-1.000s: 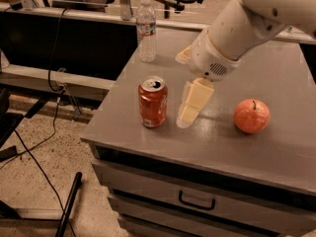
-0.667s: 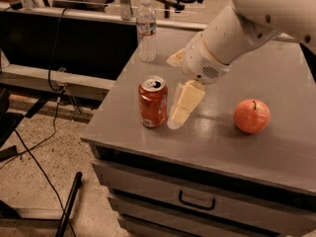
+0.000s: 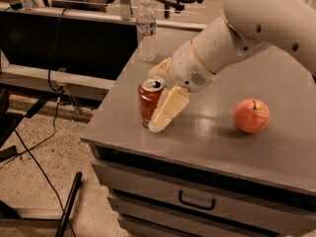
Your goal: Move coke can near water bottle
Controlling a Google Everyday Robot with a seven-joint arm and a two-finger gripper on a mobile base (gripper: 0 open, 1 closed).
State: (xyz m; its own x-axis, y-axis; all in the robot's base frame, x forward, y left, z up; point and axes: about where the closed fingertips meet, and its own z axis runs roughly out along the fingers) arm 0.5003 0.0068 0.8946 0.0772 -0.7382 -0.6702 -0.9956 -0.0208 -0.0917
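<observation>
End effector (image 3: 156, 100) spread open astride coke can (image 3: 147, 101), water bottle (image 3: 146, 28) well behind; apple (image 3: 252, 116) at right

Pincer (image 3: 153, 101) shifted left onto coke can (image 3: 149, 94); fingers (image 3: 168, 110) now flank it.

The coke can (image 3: 147, 102) reads to me as painted metal: glossy orange-red side, bare bright silver top. The gripper (image 3: 154, 101) sits right at the can, matt cream, plastic-looking. Its arm (image 3: 256, 28), up right of the can, has a smooth white shell with a soft sheen. Under the can, the table (image 3: 207, 137) is smooth grey, faintly shiny. Behind the can, the water bottle (image 3: 146, 28) is clear ribbed plastic. Right of the can, the apple (image 3: 252, 116) looks waxy.
</observation>
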